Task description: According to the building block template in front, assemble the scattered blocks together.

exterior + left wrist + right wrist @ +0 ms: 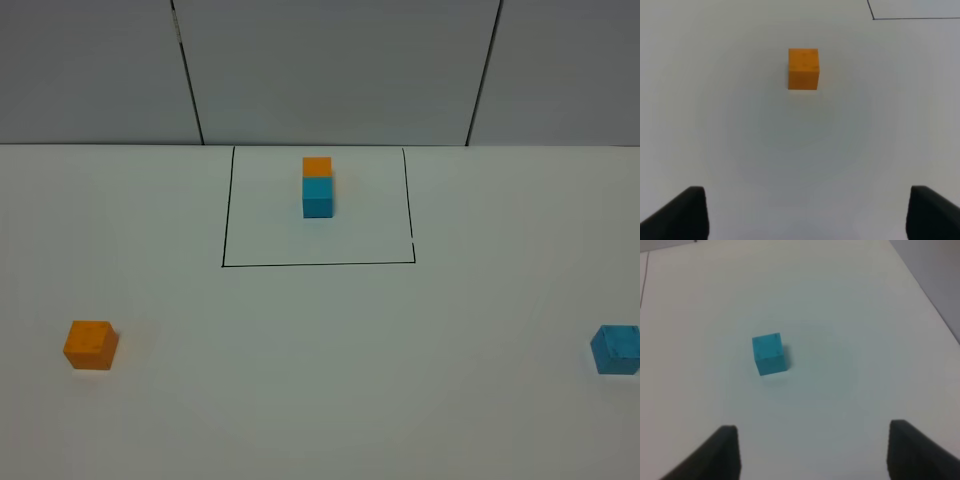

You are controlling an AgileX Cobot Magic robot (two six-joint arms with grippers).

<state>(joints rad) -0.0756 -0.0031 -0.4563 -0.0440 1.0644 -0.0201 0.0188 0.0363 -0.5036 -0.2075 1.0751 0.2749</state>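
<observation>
Exterior high shows matte orange cube (91, 345) and teal-blue cube (616, 349).

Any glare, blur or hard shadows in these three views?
Exterior high: flat, even light, no glare, only a faint shadow by the orange cube; teal cube sits right at the frame edge. Left wrist: cube crisp, left pincer dark and soft-edged. Right wrist: softer overall, teal cube slightly blurred, right pincer out of focus.

The left arm's jaws stand wide apart, empty, black fingertips (682, 215) showing. The right arm's jaws are parted too, empty.
</observation>
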